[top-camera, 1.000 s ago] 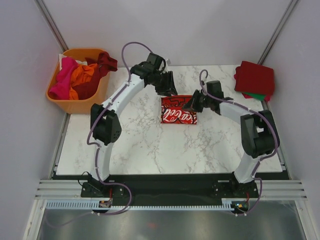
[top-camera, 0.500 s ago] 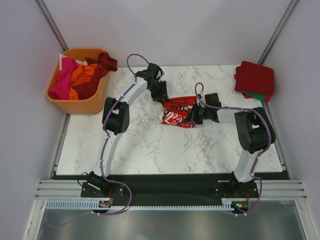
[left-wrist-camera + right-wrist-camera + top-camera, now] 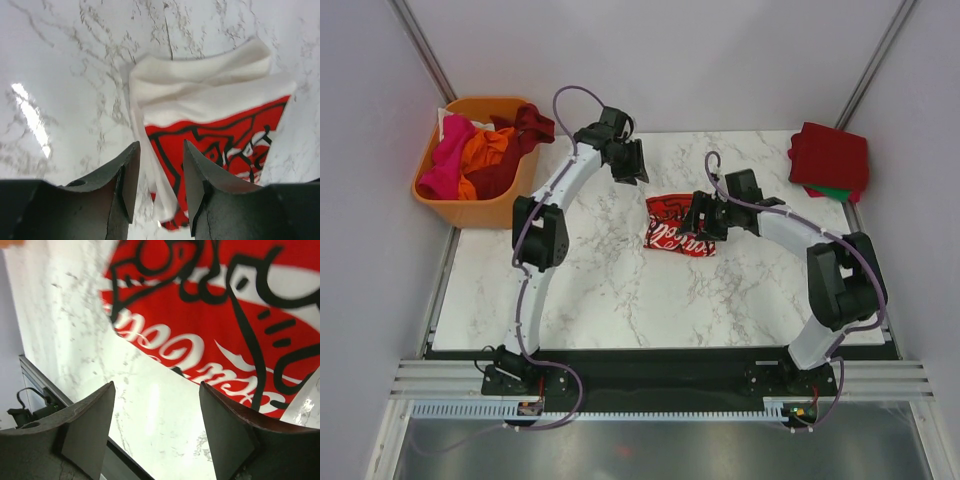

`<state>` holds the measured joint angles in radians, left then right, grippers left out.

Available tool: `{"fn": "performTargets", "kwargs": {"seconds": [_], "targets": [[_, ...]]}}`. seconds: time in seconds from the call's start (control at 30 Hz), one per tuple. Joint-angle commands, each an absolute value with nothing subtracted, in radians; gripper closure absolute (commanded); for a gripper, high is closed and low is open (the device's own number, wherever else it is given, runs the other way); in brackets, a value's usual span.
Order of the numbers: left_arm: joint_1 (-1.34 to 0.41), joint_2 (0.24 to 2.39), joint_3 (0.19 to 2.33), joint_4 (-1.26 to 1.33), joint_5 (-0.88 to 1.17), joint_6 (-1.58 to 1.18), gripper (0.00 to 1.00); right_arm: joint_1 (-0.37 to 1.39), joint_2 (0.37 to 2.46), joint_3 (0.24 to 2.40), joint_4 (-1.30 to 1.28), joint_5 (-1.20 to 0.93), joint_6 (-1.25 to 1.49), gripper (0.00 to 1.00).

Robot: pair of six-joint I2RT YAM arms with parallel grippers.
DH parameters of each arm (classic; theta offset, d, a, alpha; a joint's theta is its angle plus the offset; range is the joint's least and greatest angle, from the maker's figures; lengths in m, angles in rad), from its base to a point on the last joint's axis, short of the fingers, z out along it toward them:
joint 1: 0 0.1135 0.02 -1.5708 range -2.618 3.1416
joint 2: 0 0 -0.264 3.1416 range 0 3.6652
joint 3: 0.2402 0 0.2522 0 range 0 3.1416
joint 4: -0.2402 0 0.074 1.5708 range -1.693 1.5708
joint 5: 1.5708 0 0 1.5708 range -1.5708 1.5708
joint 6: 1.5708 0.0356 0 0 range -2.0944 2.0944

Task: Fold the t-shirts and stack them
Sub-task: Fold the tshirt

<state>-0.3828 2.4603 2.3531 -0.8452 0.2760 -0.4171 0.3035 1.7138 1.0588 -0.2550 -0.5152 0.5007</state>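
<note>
The cream-white t-shirt with red Coca-Cola print lies folded in the middle of the marble table. In the left wrist view its white fold and red print rest flat on the marble. My left gripper hovers up and left of it, half open, nothing gripped. My right gripper stands at the shirt's right edge, wide open over the print. A stack of folded t-shirts, dark red over green, sits at the far right.
An orange plastic basket at the far left corner holds pink, orange and dark red t-shirts. Pale walls close in the table on both sides and behind. The arms' bases stand at the near edge.
My right gripper has opened and let go of the Coca-Cola shirt, which now lies on the table. The left gripper has moved lower and to the left, off the shirt.
</note>
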Motion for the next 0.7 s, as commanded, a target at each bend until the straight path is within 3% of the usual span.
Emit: {"fn": "performTargets", "kwargs": {"seconds": [0.0,0.13,0.5,0.67], "targets": [[-0.396,2.182,2.248,-0.825,0.209,-0.383,0.53,0.301,1.625,1.163,-0.288,-0.489,0.498,0.24],[-0.454,2.040,2.073,-0.819,0.251,-0.388,0.56,0.299,1.611,1.170,-0.287,-0.462,0.503,0.24],[-0.600,2.111,1.957,-0.799,0.284,-0.480,0.62,0.210,1.520,1.057,-0.284,-0.400,0.509,0.27],[-0.601,2.071,1.755,-0.694,0.252,-0.480,0.63,0.164,1.467,0.994,-0.290,-0.406,0.496,0.27]]}}
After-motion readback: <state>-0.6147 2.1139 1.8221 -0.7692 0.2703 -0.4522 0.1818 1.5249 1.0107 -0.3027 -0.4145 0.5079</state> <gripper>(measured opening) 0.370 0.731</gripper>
